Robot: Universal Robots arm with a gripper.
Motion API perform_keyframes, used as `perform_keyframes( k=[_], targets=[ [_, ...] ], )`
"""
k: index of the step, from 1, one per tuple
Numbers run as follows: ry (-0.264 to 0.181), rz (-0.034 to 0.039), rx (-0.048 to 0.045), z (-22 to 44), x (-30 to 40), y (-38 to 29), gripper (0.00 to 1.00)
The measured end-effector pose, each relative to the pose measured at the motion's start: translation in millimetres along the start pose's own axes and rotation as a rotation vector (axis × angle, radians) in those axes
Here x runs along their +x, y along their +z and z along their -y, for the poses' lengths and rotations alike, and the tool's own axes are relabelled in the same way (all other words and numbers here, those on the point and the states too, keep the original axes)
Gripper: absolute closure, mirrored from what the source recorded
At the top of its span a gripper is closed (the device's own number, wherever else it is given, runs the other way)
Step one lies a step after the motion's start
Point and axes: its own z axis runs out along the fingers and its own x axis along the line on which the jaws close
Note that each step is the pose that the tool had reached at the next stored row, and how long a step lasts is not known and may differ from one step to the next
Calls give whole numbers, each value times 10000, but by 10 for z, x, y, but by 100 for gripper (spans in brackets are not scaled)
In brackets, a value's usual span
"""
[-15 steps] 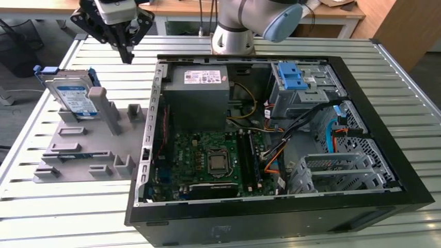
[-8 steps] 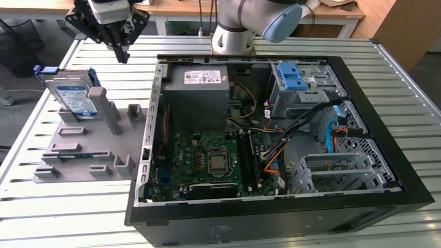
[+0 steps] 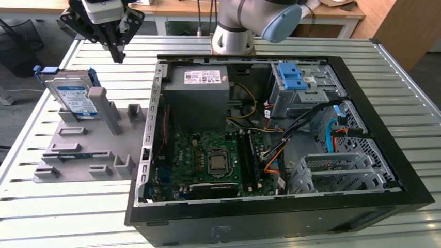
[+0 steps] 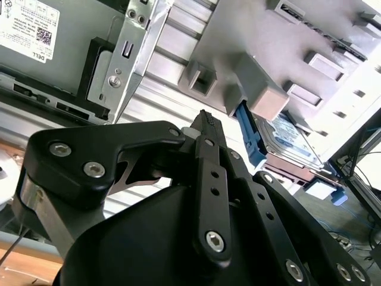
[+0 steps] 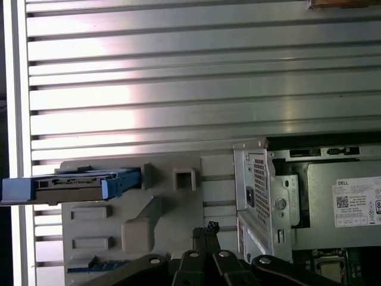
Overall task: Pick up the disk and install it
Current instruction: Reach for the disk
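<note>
- The claw (image 3: 119,55), fingers together and holding nothing, hangs over the slatted counter (image 3: 76,219); it is near the disk (image 3: 74,98) but apart from it, a little toward the exterior view's right
- The disk stands on edge in a slot of the grey holder (image 3: 82,150), with its label facing outward and its blue rails along its edges; a grey post (image 3: 97,103) rises just beside it
- The step in hand appears to be the approach to the pickup. To do it well, the fingers would need to part before any descent, and the claw should centre over the disk's upper edge
- The pads are best squared to the two broad faces, so that they close on metal rather than on the blue rails or the post
- A straight pull out of the slot looks safest, since a tilt could wedge the disk against the post
- Beyond the holder lies the open computer case (image 3: 276,209), with the power supply (image 3: 196,101) nearest the disk and the cage (image 3: 306,90) with its blue latch further in
- Hidden: the disk's lower edge sits inside the slot, and its back face is turned away
- In the first wrist view the disk shows edge-on, so how deep it sits is hard to judge
- Cables (image 3: 303,129) screen the inside of the case below the cage, and which bay is free cannot be told
</note>
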Motion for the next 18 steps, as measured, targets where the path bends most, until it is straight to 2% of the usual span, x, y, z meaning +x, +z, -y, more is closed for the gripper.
perform_keyframes(
  k=[18],
  targets=[
    [2, -51, 3, -30, 191, 26, 89]
  ],
)
